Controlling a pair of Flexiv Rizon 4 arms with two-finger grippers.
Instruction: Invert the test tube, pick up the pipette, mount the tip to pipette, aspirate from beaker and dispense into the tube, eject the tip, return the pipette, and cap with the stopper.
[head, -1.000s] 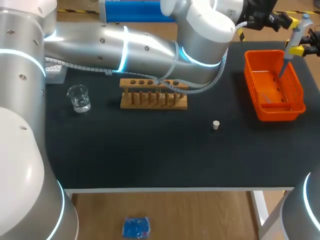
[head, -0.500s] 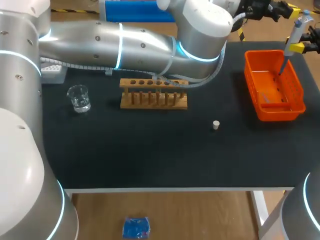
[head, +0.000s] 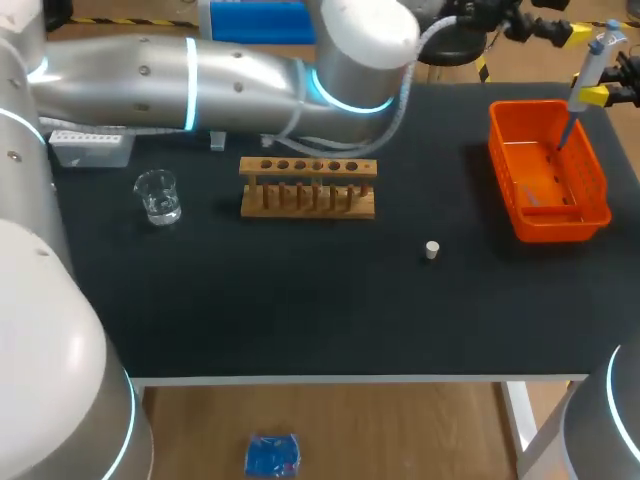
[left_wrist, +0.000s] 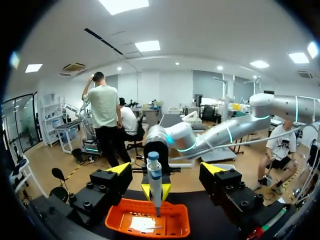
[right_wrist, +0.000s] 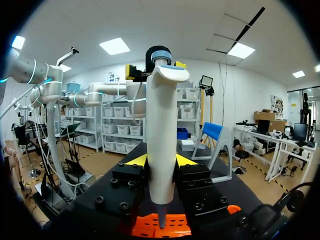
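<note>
My right gripper (head: 604, 94) is shut on the grey pipette (head: 588, 62), holding it upright over the orange basket (head: 541, 104) at the table's far right. From the right wrist the pipette (right_wrist: 161, 145) stands clamped between the yellow fingertips (right_wrist: 136, 160). My left gripper (head: 558, 27) hovers just behind the pipette's top, open. In the left wrist view the pipette (left_wrist: 154, 175) stands ahead of the wide-apart fingers (left_wrist: 120, 169), untouched by them. The wooden rack (head: 307, 187), glass beaker (head: 158, 195) and white stopper (head: 431, 250) rest on the black table. I cannot make out a test tube.
A tip box (head: 90, 148) sits at the far left, partly under my left arm, which spans the back of the table above the rack. The orange basket (left_wrist: 180, 222) lies directly below both grippers and holds a small white item.
My left gripper has opened and drawn back from the pipette's top, and the left arm has shifted mainly to the left. The right gripper and pipette have stayed put.
</note>
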